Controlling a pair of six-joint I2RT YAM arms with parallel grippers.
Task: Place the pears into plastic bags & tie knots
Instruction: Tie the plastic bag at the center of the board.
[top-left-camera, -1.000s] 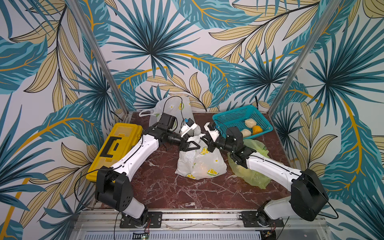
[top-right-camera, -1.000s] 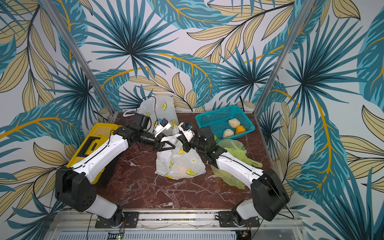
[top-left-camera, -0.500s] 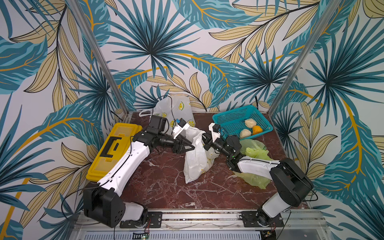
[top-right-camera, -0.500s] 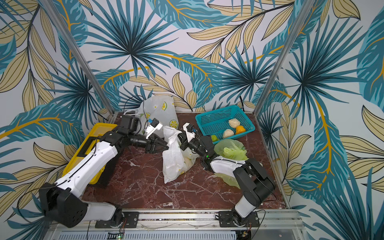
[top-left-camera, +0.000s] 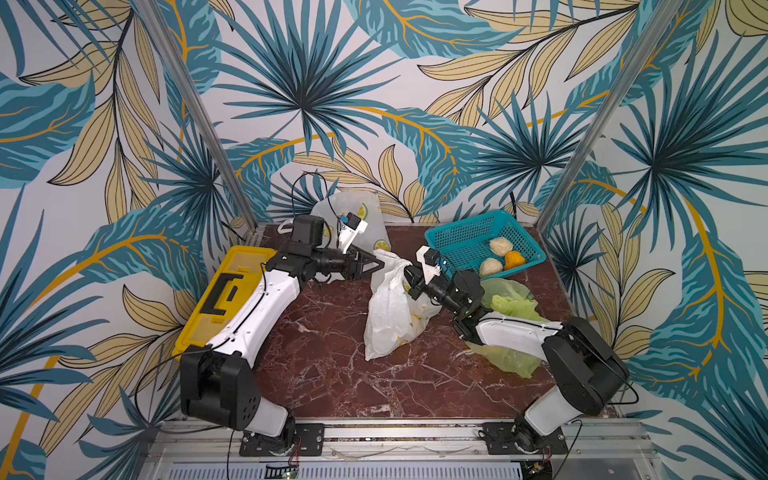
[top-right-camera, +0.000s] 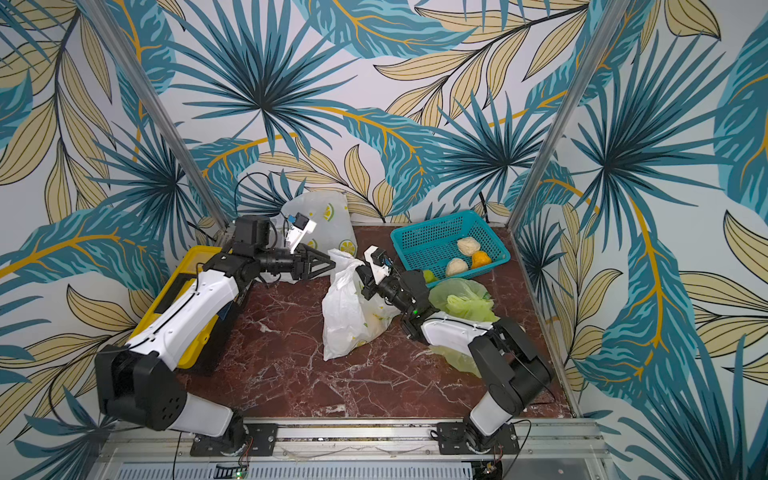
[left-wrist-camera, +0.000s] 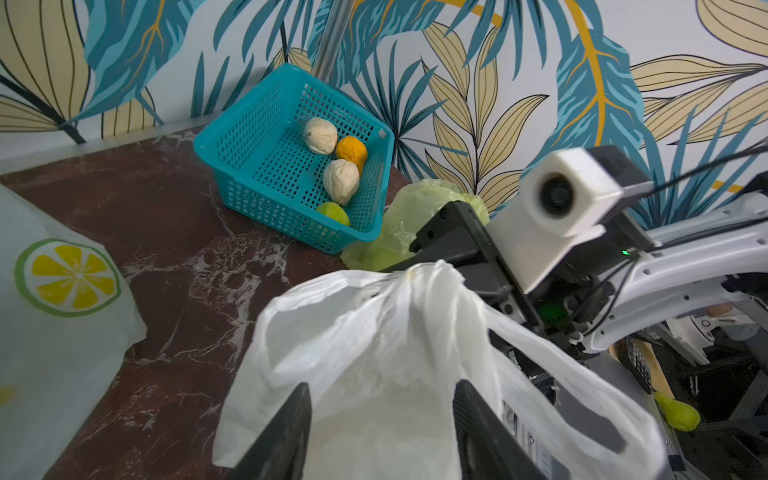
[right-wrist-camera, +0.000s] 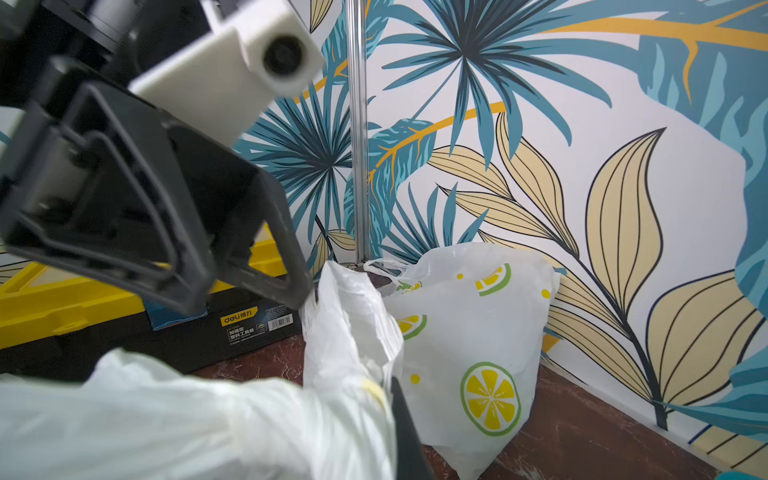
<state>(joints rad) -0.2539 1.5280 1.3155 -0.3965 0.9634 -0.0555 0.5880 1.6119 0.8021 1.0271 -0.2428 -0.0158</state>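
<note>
A white lemon-print plastic bag (top-left-camera: 390, 320) (top-right-camera: 347, 320) stands tall and narrow mid-table, with bulges low inside. My left gripper (top-left-camera: 376, 264) (left-wrist-camera: 382, 399) is at its top. The jaws are open and loose plastic lies between them. My right gripper (top-left-camera: 405, 276) (right-wrist-camera: 374, 399) is shut on gathered plastic of the same bag. One finger (right-wrist-camera: 402, 419) shows; the other is under the film. Two cream pears (top-left-camera: 500, 246) (top-left-camera: 491, 267) and an orange pear (top-left-camera: 514, 260) lie in the teal basket (top-left-camera: 465, 237), and a green pear (left-wrist-camera: 334, 212) lies at its near wall. No knots are visible.
A second white lemon-print bag (top-left-camera: 365, 216) (right-wrist-camera: 478, 332) stands at the back wall. A light green bag (top-left-camera: 511, 299) lies crumpled under my right arm, beside the basket. A yellow toolbox (top-left-camera: 232, 286) lines the table's left edge.
The white bag was spread wide between both grippers a second ago; now it stands narrow and tall. My left jaws have opened. The right gripper has barely moved.
</note>
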